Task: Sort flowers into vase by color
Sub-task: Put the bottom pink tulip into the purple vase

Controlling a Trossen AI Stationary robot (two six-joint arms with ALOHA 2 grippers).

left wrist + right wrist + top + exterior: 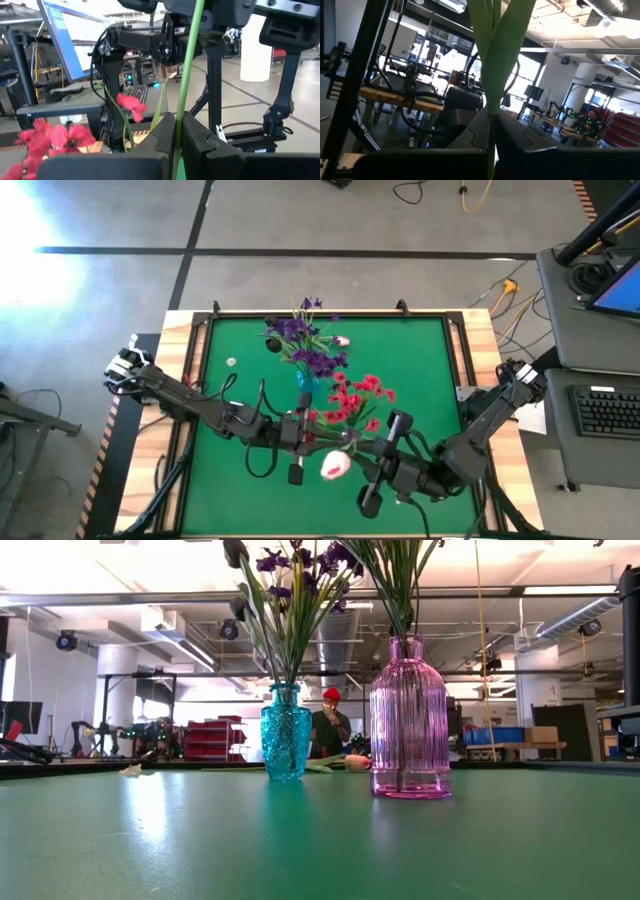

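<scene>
Both hands are working just in front of the pink vase (410, 720), the landmark here, standing on the green worktop (420, 360). The left hand (177, 137) is pinching a green tulip stem (187, 60) between its dark fingers (160, 135), jaws pressed tight on it. The right hand (492, 132) is also clamping down, its jaws squeezing a stem with broad green leaves (500, 45). From above, the white-pink tulip bud (335, 466) is hanging near the front of the pink vase, between the two arms. The red flowers (355, 400) are sitting in the pink vase, and the purple flowers (300, 340) are standing in the blue vase (286, 732) just beside and behind it. Another tulip (342, 340) is lying on the worktop well behind the pink vase, close to the purple blossoms. A person in a red cap (330, 725) is standing in the room beyond.
</scene>
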